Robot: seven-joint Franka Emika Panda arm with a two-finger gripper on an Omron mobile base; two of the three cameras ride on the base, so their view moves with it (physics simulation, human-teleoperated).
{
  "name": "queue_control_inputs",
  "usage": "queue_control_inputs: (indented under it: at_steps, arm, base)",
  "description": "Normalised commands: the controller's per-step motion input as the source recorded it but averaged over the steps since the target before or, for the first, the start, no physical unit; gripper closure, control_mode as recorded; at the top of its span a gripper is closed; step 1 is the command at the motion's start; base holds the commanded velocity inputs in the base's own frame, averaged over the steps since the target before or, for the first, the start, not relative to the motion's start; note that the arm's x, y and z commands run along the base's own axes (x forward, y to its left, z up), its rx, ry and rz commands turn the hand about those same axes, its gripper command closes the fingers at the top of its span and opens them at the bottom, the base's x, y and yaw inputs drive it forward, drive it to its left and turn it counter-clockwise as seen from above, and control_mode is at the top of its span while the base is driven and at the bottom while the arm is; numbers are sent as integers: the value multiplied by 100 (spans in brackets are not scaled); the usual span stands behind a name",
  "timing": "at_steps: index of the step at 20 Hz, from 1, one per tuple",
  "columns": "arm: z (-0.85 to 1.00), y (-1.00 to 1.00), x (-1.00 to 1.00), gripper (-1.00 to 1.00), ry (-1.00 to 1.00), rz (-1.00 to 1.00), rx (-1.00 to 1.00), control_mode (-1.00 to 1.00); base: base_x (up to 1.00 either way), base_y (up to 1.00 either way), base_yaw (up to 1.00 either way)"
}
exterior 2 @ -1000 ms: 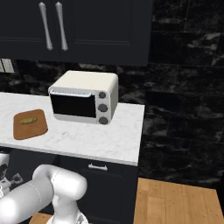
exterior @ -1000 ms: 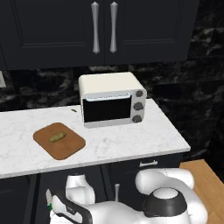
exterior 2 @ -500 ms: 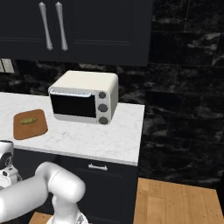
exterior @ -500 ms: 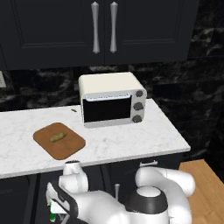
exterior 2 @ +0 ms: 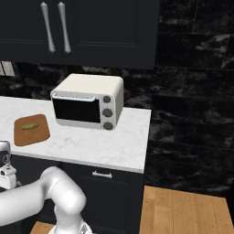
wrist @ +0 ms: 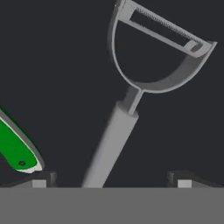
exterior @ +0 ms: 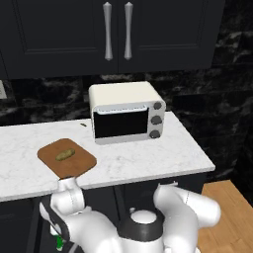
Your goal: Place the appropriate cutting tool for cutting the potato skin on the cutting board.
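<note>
White marble worktop (exterior: 148,158) carries the toaster oven (exterior: 126,117), then the cutting board (exterior: 66,158) with the potato (exterior: 64,155) on it. Since a second ago the arm has swung left and risen; its wrist now sits just below the worktop edge, so the reach looks under way. Hand (wrist: 109,178) spread wide: peeler (wrist: 144,83) handle lies between the fingertips (wrist: 181,177), apparently untouched. Green-handled knife (wrist: 15,146) lies beside it.

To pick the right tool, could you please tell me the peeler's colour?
Plain grey metal, the peeler; clearest in the hand view.
</note>
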Motion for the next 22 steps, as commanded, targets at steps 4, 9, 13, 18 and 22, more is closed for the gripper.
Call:
queue_control_inputs:
  at_steps: [4,9,13,18,22]
  arm:
    - [-28,10,2,-100,0,-3,-11,-100]
    - [-23,0,-8,-100,0,-5,-6,-100]
    - [-6,-5,-46,-100,-6,-4,0,-100]
    - [0,-6,-33,-100,-11,-4,0,-100]
    - [0,-11,-1,-100,-17,-1,0,-100]
  base:
    - [0,0,0]
    - [0,0,0]
    - [0,0,0]
    - [0,0,0]
    - [0,0,0]
